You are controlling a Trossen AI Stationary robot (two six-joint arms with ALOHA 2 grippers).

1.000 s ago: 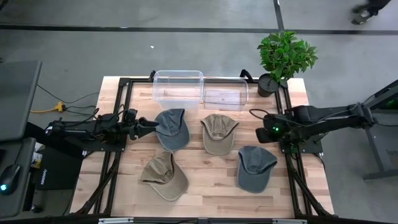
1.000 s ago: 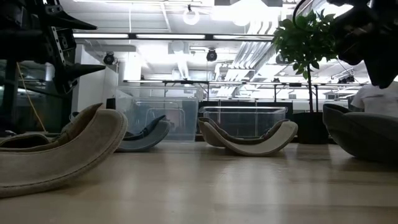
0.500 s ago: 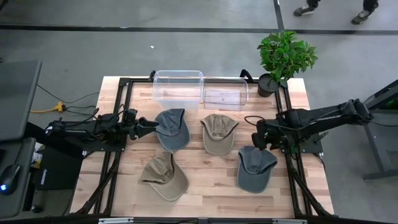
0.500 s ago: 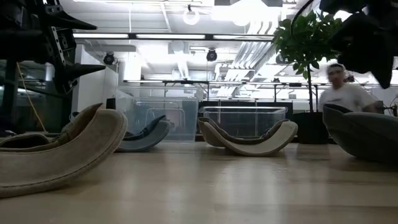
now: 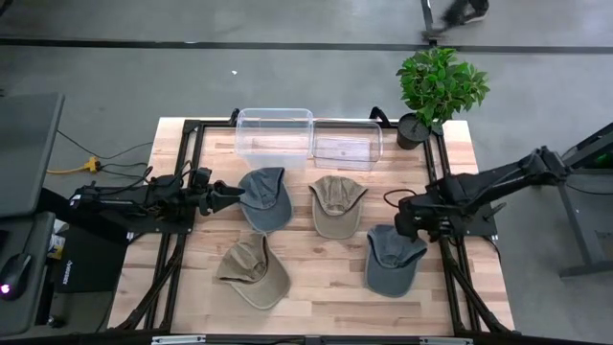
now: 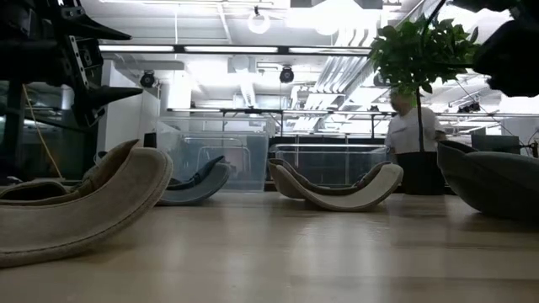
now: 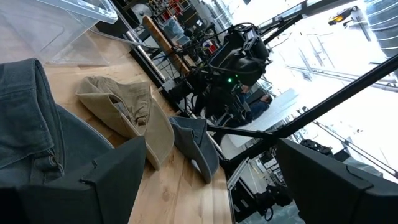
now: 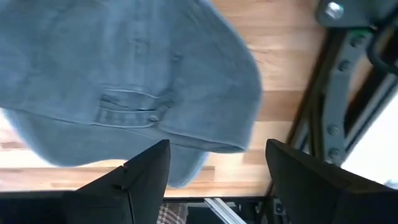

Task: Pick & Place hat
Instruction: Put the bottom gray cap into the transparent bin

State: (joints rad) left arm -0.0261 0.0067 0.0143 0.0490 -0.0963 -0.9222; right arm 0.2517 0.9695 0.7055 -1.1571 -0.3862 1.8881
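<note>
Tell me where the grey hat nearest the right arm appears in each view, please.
High view: grey hat, lower right, under the open right tool.
Low view: right edge.
Left wrist view: centre, beyond the tan hat, at.
Right wrist view: fills the top.
Shared landmark: the wooden table.

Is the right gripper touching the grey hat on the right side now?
Apart. The right wrist view shows the right gripper with jaws open above the grey hat, not touching it.

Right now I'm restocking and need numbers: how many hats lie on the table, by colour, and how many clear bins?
Grey-blue hats: 2
Tan hats: 2
Clear bins: 2
Total: 6
</note>
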